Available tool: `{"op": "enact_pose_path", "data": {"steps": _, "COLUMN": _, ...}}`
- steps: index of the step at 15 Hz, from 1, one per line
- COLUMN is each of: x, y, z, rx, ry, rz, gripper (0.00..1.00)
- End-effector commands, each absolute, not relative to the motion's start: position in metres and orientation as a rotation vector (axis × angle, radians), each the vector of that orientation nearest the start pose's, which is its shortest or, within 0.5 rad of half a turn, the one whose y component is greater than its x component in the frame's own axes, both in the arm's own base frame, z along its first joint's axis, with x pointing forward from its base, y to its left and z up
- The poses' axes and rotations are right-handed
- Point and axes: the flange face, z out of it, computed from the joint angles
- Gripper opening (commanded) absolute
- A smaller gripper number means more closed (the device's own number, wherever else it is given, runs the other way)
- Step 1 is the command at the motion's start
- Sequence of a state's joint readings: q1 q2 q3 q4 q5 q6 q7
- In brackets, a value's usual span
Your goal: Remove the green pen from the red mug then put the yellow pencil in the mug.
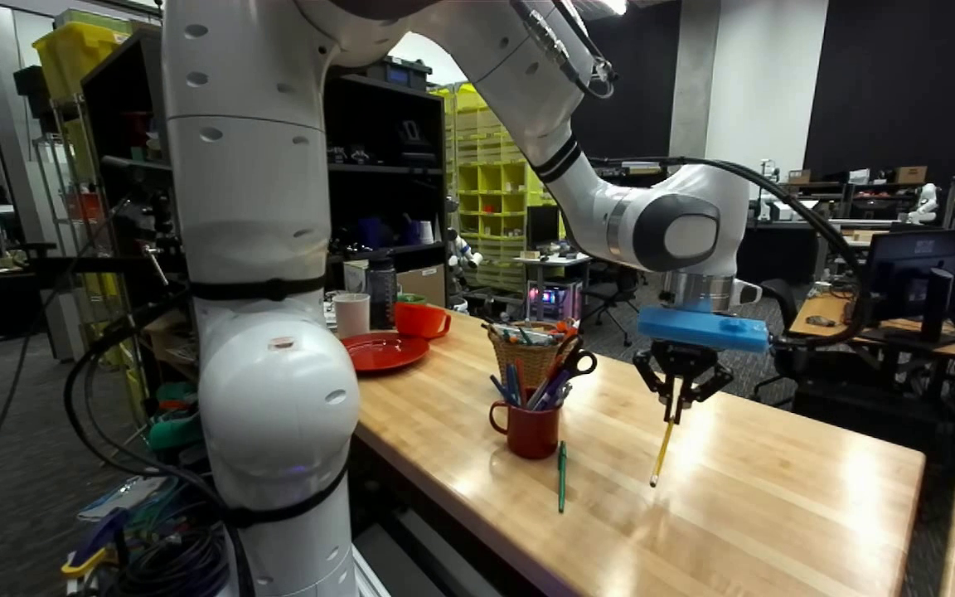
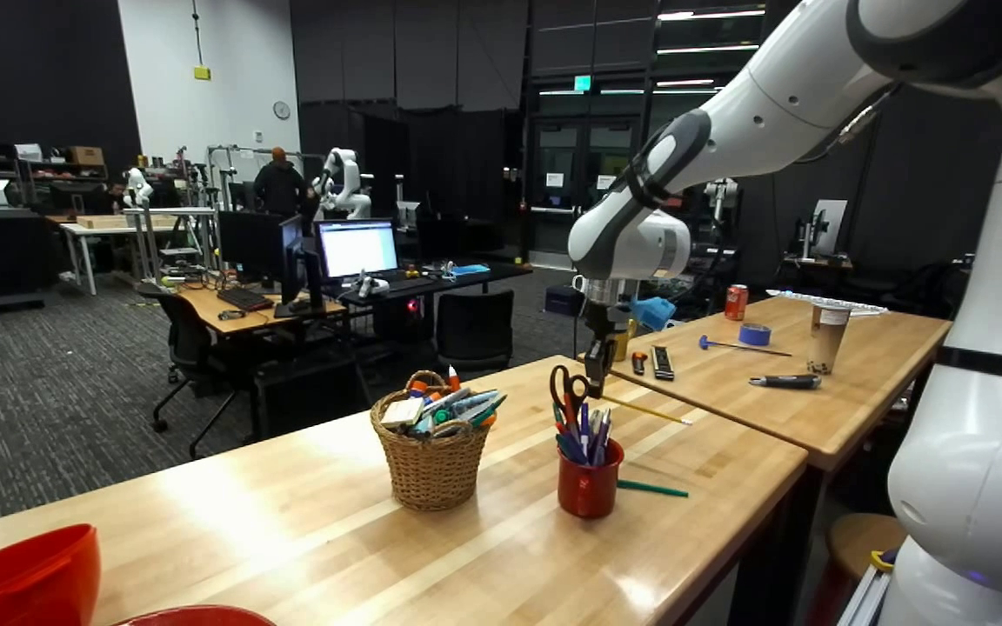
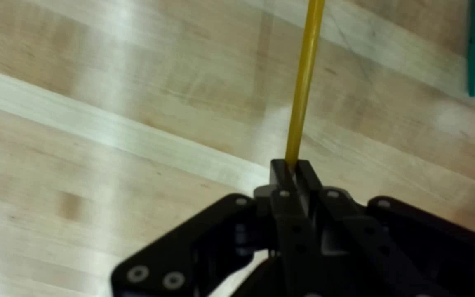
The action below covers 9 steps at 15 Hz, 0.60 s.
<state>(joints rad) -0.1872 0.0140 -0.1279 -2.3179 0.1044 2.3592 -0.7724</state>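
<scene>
Wooden tabletop (image 1: 776, 497): glossy; black shelving (image 1: 440, 199) stands behind at eleven o'clock; all bearings run from the red mug (image 1: 534, 433) in an exterior view
Red plate (image 1: 386, 355): ten o'clock, near the orange-red bowl (image 1: 418, 322)
Wicker basket (image 1: 537, 358): twelve o'clock, behind the mug
Red mug: upright, a cluster of pens (image 1: 556, 386) standing in it
Green pen (image 1: 561, 477): five o'clock, lying on the wood just beside the mug
Yellow pencil (image 1: 661, 452): three o'clock, slanting, eraser end lower
Gripper (image 1: 673, 416): three o'clock, above the tabletop, fingertips clamped on the pencil
</scene>
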Motion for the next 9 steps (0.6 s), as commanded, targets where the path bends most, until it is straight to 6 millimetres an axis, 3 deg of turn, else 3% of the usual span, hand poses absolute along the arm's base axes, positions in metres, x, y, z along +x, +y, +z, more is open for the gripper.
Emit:
{"op": "enact_pose_path", "data": {"steps": 1, "x": 0.495, "y": -0.126, "z": 0.343, "rx": -2.922, "ry": -0.576, "rz": -0.349, "gripper": 0.02}}
{"op": "enact_pose_path", "data": {"steps": 4, "x": 0.503, "y": -0.103, "z": 0.358, "rx": -2.846, "ry": -0.586, "rz": -0.589, "gripper": 0.02}}
{"op": "enact_pose_path", "data": {"steps": 9, "x": 0.521, "y": -0.083, "z": 0.399, "rx": -2.791, "ry": -0.721, "rz": -0.957, "gripper": 0.02}}
